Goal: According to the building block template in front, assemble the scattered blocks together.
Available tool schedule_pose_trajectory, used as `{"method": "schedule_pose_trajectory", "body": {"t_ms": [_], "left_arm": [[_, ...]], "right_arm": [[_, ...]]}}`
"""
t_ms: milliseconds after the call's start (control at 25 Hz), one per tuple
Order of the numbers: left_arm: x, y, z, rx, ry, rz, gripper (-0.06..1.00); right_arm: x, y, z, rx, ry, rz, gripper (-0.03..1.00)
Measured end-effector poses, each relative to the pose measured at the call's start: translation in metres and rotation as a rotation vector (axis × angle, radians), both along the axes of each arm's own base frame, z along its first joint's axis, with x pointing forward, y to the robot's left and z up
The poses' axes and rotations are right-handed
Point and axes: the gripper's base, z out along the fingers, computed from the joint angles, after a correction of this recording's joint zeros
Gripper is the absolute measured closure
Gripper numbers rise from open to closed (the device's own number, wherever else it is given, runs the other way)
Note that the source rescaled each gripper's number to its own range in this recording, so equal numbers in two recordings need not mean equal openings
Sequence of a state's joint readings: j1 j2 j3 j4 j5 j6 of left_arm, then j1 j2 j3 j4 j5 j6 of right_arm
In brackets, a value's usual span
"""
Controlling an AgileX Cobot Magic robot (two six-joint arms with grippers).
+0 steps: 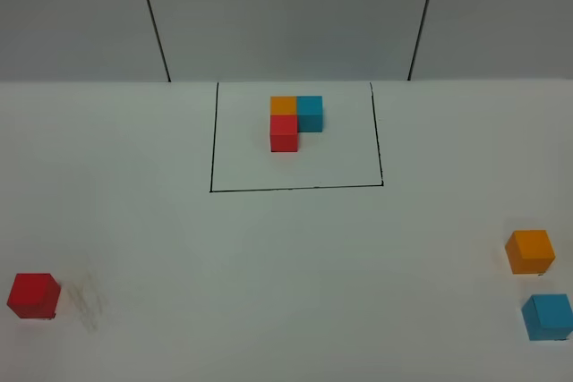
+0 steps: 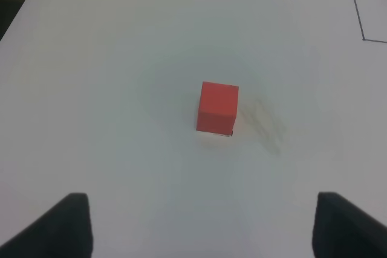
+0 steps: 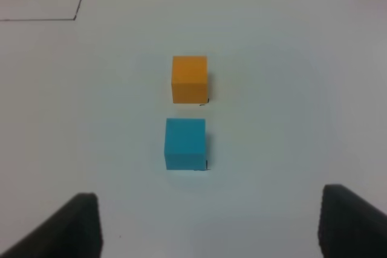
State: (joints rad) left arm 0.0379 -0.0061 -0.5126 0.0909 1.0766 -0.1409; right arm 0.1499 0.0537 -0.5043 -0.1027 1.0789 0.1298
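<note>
Red cube [image 2: 217, 108]: straight ahead of the left claw [image 2: 199, 228], in line with the gap of its fingers, apart from them.
Blue cube [image 3: 185, 143]: ahead of the right claw [image 3: 208, 225].
Orange cube [image 3: 189, 79]: just behind the blue one, a small gap between them.
Handling: probably light, stiff and smooth; take two opposite flat sides, squarely.
Claws: both wide, holding nothing.
Template [image 1: 336, 154]: far ahead of both claws.
In the way: nothing near the red cube; the blue cube stands before the orange one.
</note>
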Motion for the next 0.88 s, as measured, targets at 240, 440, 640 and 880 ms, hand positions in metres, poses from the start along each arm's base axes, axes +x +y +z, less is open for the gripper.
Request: {"method": "schedule_pose_trajectory", "body": {"t_ms": [240, 440, 640, 880], "left_arm": [[0.0, 0.0, 0.0, 0.0, 0.0, 0.0, -0.04], [0.0, 0.0, 0.0, 0.0, 0.0, 0.0, -0.04], [0.0, 0.0, 0.0, 0.0, 0.0, 0.0, -0.04], [0.0, 0.0, 0.0, 0.0, 0.0, 0.0, -0.04]], "right_arm": [[0.0, 0.0, 0.0, 0.0, 0.0, 0.0, 0.45], [0.0, 0.0, 0.0, 0.0, 0.0, 0.0, 0.45], [0.0, 0.0, 0.0, 0.0, 0.0, 0.0, 0.45], [0.0, 0.0, 0.0, 0.0, 0.0, 0.0, 0.45]]}}
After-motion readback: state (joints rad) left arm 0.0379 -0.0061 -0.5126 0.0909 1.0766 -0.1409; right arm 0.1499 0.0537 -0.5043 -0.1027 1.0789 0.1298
